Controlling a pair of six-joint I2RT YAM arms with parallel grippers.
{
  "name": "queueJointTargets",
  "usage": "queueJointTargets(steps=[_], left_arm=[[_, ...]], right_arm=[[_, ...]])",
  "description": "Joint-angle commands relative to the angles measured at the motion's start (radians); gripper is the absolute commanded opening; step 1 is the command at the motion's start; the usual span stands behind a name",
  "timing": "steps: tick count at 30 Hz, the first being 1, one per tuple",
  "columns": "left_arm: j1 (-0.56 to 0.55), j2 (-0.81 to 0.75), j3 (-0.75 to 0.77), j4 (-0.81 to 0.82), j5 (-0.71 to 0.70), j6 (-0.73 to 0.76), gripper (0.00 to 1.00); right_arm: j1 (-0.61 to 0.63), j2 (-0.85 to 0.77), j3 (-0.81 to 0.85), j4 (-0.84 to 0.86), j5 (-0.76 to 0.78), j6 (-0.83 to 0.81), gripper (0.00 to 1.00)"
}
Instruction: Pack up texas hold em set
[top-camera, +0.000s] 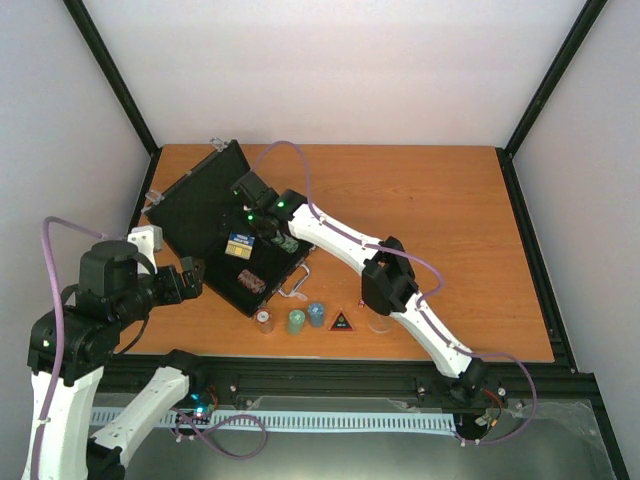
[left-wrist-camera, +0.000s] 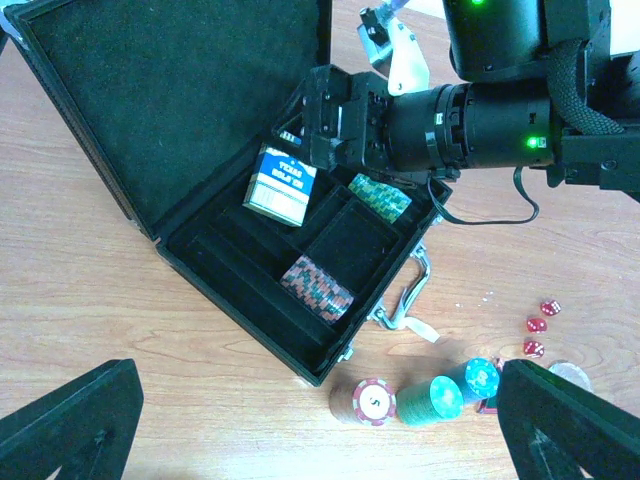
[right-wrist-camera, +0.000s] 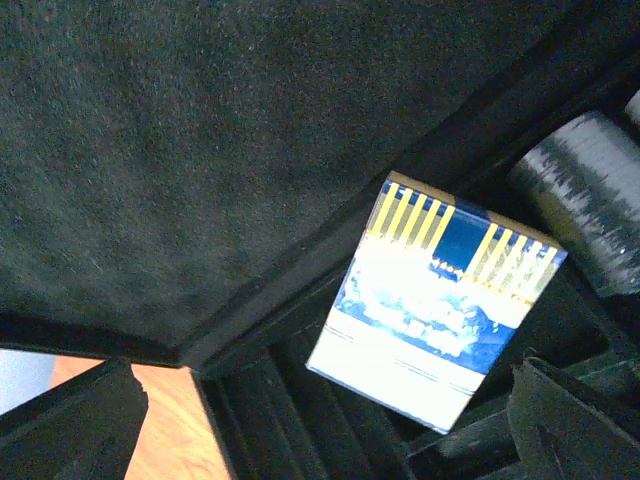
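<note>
The black case (top-camera: 200, 205) of the texas hold em set lies open at the table's back left, lid (left-wrist-camera: 180, 90) flat. In its tray a blue and white card deck (left-wrist-camera: 281, 183) leans tilted, beside a green-patterned chip roll (left-wrist-camera: 380, 196) and a red-brown chip roll (left-wrist-camera: 316, 289). My right gripper (top-camera: 255, 215) hovers open just above the deck (right-wrist-camera: 435, 300), nothing between its fingers (right-wrist-camera: 70, 420). On the table in front of the case stand red (left-wrist-camera: 373, 401), green (left-wrist-camera: 432, 400) and blue (left-wrist-camera: 480, 377) chip stacks. My left gripper (left-wrist-camera: 320, 440) is open high up to their left.
Three red dice (left-wrist-camera: 537, 324) and a clear disc (left-wrist-camera: 570, 373) lie right of the stacks, with the black triangle (top-camera: 341, 321) beside them. The silver handle (left-wrist-camera: 415, 290) sticks out of the case's near side. The right arm (top-camera: 400, 290) spans the table's middle.
</note>
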Motion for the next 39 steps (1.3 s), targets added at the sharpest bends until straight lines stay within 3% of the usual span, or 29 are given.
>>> queueJointTargets(steps=[1, 10, 17, 27, 39], left_arm=[[-0.005, -0.009, 0.014, 0.009, 0.002, -0.025, 1.00], [-0.005, -0.004, 0.014, -0.007, -0.007, -0.064, 1.00], [-0.005, 0.015, 0.012, -0.021, -0.012, -0.083, 1.00], [-0.005, 0.069, -0.015, 0.007, -0.025, -0.049, 1.00], [-0.005, 0.106, -0.049, 0.066, -0.013, -0.021, 1.00]], right_arm=[[0.005, -0.008, 0.020, -0.003, -0.011, -0.244, 1.00], [0.006, 0.030, 0.041, -0.010, 0.228, -0.518, 1.00], [0.006, 0.082, 0.053, 0.043, 0.271, -0.654, 1.00], [-0.012, 0.147, 0.089, 0.125, 0.077, -0.717, 1.00], [-0.047, 0.137, 0.067, 0.024, -0.069, -0.717, 1.00]])
